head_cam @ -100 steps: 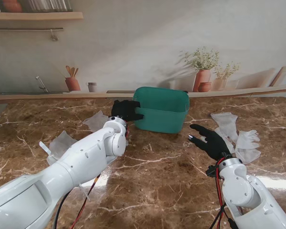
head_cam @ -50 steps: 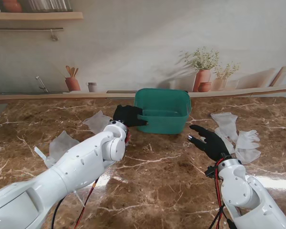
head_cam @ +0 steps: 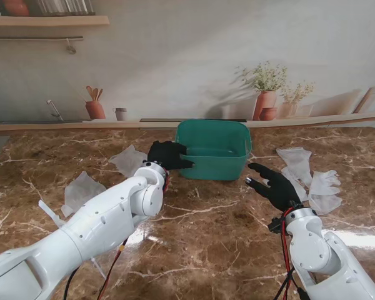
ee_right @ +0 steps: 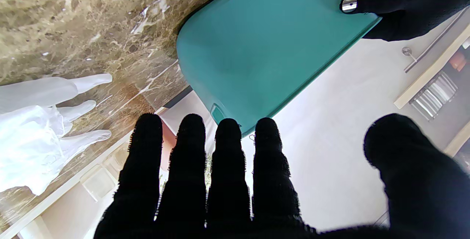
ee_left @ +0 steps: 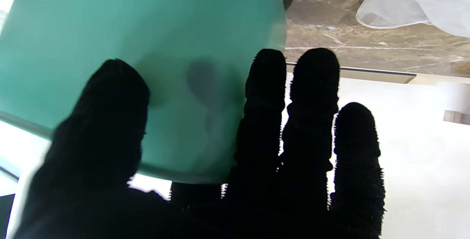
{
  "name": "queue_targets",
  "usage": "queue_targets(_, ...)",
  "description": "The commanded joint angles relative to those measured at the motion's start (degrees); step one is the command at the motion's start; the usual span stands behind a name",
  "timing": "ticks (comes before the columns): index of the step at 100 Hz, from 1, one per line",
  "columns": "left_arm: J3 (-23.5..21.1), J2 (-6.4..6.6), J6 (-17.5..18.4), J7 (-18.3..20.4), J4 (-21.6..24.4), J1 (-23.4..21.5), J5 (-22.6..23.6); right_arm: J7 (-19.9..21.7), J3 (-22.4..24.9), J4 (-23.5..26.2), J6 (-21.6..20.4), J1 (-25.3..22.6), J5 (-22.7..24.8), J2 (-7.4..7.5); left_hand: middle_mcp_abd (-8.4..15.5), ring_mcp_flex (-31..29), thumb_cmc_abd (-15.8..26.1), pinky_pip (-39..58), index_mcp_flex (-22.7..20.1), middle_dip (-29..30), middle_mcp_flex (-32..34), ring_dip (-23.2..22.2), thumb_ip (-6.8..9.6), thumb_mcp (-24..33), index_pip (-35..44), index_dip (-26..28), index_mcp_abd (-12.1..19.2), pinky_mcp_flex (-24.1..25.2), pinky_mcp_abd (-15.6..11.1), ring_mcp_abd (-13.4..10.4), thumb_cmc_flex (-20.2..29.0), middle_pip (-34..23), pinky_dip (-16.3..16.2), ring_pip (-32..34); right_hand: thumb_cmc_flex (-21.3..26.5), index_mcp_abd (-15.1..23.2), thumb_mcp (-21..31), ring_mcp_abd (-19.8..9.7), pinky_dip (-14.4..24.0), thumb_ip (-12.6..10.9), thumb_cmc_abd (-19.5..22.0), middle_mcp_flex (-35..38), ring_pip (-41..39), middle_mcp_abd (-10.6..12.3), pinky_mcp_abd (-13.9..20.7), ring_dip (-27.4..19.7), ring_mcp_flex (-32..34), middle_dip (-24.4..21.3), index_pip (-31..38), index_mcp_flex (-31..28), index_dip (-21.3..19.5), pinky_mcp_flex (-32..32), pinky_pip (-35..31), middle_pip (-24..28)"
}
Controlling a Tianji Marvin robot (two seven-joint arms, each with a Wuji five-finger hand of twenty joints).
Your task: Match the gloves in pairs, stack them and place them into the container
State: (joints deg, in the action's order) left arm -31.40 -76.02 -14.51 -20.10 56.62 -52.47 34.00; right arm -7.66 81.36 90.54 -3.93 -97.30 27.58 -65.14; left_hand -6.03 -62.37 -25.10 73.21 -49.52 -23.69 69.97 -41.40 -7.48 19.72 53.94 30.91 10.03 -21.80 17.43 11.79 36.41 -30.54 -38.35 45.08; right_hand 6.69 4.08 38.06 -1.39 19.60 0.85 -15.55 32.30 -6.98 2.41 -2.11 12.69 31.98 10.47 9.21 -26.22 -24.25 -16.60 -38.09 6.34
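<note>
1. Fingers point(head_cam: 182, 149) of the left hand point(head_cam: 167, 154) were wrapped on the left corner of the teal container point(head_cam: 214, 150): from the stand view the black-gloved hand sat right against its left wall with a fingertip hooked over the rim. The left wrist view backed that up, with the thumb pressed on the teal wall and a dark finger shadow showing through the plastic.
2. Right hand point(head_cam: 273, 184) hovered over the bench point(head_cam: 206, 231) with nothing in it, fingers spread and pointing toward the container, a little apart from its right wall. In the right wrist view all four fingers point(ee_right: 227, 158) were straight, side by side, and the thumb was well off to the side.
3. Container stood upright on the bench near the far edge, roughly in the middle between the two arms. Couldn't make out anything inside it.
4. Gloves were all out on the bench, translucent white. A loose pile point(head_cam: 311, 175) lay to the right of the right hand, overlapping each other. One glove point(head_cam: 127, 160) lay just left of the left hand, and another point(head_cam: 81, 190) was nearer to me on the left, partly hidden by the left arm.
5. None of the gloves were touching either hand.
</note>
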Motion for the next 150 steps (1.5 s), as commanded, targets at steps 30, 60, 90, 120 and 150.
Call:
queue_targets(30,-0.6,0.90,-1.8,0.6,2.4,-1.4,1.0,1.3,0.1,0.7,0.2,-0.8,0.1,0.01,1.3,-6.4,0.0,4.6,-4.9,1.6,3.6,5.6,0.79,2.7,-2.3,-4.5,-4.9,-3.3,2.6,1.2,-2.2,1.2,0.4,0.6,1.1,1.5,-1.1,-0.2,1.1,-1.4,0.1,0.0,-0.1,0.6,0.1,0.8,0.3,0.2,0.4,-0.9,-0.3,0.6,-0.6,-0.4)
queue_targets(60,-1.3,2.60,-0.4,2.9,4.4,-1.7,2.7,1.1,-0.2,0.5,0.1,-0.7,0.2,-0.02,3.8,-4.5,-1.7,3.2,0.5,1.4,1.8,5.3,2.66,2.6,-29.8,-16.6,-6.4,-1.1,1.6,0.5,-5.5,0.0,0.2,0.0,1.1,1.6,-1.2,-1.3,1.3,-1.3,0.0,-0.1,0.2,0.7,-0.1,0.6,0.1,0.2,0.4,-1.0,-0.4,0.5,-0.7,-0.4)
queue_targets(90,-2.0,3.61,1.3,3.7,5.7,-2.3,3.8,1.0,-0.1,0.5,-0.2,-0.8,0.3,-0.01,5.0,-2.8,-1.9,1.5,10.2,0.7,-3.0,5.0,3.47,-3.4,-47.7,-24.4,-2.6,-0.1,0.4,0.2,-6.5,-1.2,0.8,-1.6,1.2,1.7,-1.2,-1.1,1.4,-1.3,0.0,-0.3,0.2,0.6,-0.2,0.6,0.1,0.2,0.3,-0.8,-0.4,0.5,-0.7,-0.5)
queue_targets(120,-4.2,4.97,1.8,4.4,8.9,-3.4,5.6,1.8,0.1,0.7,-0.4,-0.9,0.3,0.16,5.1,-0.9,1.2,-0.2,16.4,1.1,-7.2,4.9,4.97,-16.4,-50.8,-26.0,-0.8,0.8,-1.2,-0.1,-2.9,-0.7,1.7,-3.3,1.2,1.6,-1.2,-1.2,1.5,-1.3,-0.1,-0.7,0.5,0.6,-0.4,0.4,-0.5,0.1,0.2,-0.7,-0.4,0.6,-0.5,-0.7)
queue_targets(150,-9.4,6.48,4.0,2.8,14.5,-7.4,8.0,1.4,0.4,0.8,-0.8,-0.9,1.1,0.19,6.1,0.3,3.3,-1.5,19.9,1.4,-9.4,5.4,5.00,-20.7,-52.1,-26.7,0.6,0.7,-3.2,-1.4,-3.4,-0.5,3.1,-4.3,1.1,1.6,-1.2,-1.4,1.5,-1.3,-0.2,-0.8,0.6,0.7,-0.2,0.3,-0.7,0.0,0.1,-0.6,-0.4,0.8,-0.2,-0.7)
